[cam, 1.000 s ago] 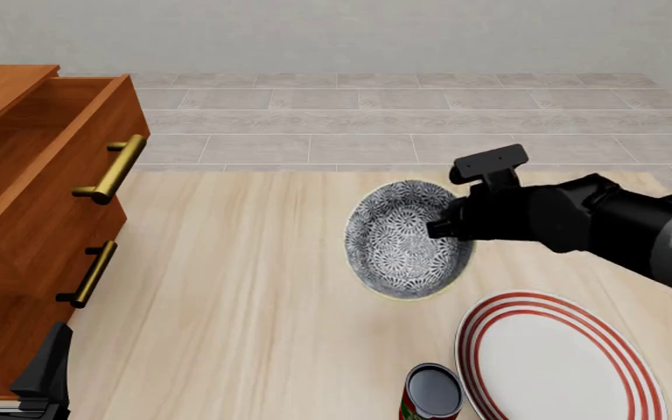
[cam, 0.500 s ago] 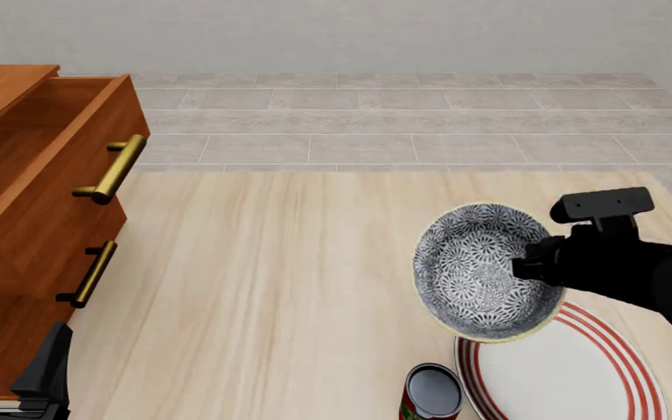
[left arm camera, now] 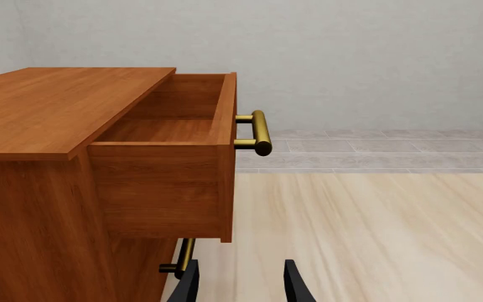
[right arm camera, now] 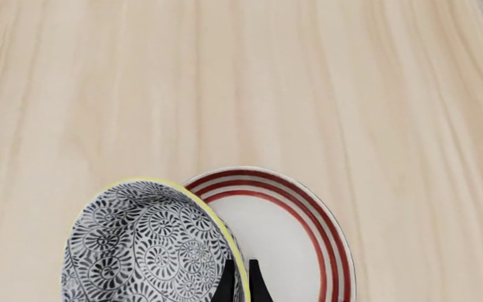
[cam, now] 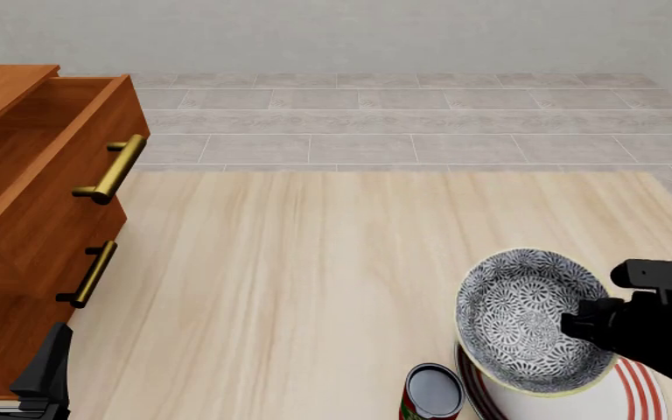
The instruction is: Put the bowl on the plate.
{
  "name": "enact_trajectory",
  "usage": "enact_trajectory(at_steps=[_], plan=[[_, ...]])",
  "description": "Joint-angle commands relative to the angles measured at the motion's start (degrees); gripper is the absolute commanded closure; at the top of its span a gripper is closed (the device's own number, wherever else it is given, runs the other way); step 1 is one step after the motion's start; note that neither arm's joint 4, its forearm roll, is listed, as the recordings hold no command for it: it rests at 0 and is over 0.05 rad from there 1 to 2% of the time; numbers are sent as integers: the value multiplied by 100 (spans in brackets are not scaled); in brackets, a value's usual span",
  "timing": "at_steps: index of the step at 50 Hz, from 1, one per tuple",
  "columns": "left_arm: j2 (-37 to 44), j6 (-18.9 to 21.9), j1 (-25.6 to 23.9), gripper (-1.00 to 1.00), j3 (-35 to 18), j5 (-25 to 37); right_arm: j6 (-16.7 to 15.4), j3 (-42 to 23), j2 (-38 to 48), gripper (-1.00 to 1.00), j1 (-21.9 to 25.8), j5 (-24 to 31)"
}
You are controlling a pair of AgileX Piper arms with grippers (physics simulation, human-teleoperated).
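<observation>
Carrying the bowl over the bench [cam: 312,262], I work across pale wood with a wooden cabinet [cam: 27,219], its top drawer open, standing well apart at my left. The plate [cam: 646,395], white with red rings, lies at the near right of the bench, and most of it is hidden in the front view. The bowl [cam: 531,319] hangs above the plate's left part, tipped so its patterned inside faces the front camera, with its left edge reaching out past the plate's rim. My right fingers [right arm camera: 238,281] pinch the bowl's wall, pressed close together on either side of its yellow-green rim; the right wrist view shows the plate [right arm camera: 296,236] beyond that rim. A small red can [cam: 433,392] stands just beside the plate on its left, close under the bowl's lower edge.

To set it down well, I judge I should bring the bowl farther toward the plate's centre, level it so its base faces down, then lower it straight until it rests inside the red rings before letting go. The can is the hazard: a low sweep on that side could knock it. My left fingers [cam: 15,367] sit spread and idle near the cabinet, holding nothing.
</observation>
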Motion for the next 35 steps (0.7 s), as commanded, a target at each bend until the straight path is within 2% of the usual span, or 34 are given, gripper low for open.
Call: enact_trajectory(at_steps=[1,14,35], plan=[[0,0,0,-100,0,0,35,486,-303,100,-386,-141],[0,0,0,-100,0,0,20,862,-53,100,-709,-612],[0,0,0,-100,0,0,90,1211,246,100,-883,-1118]])
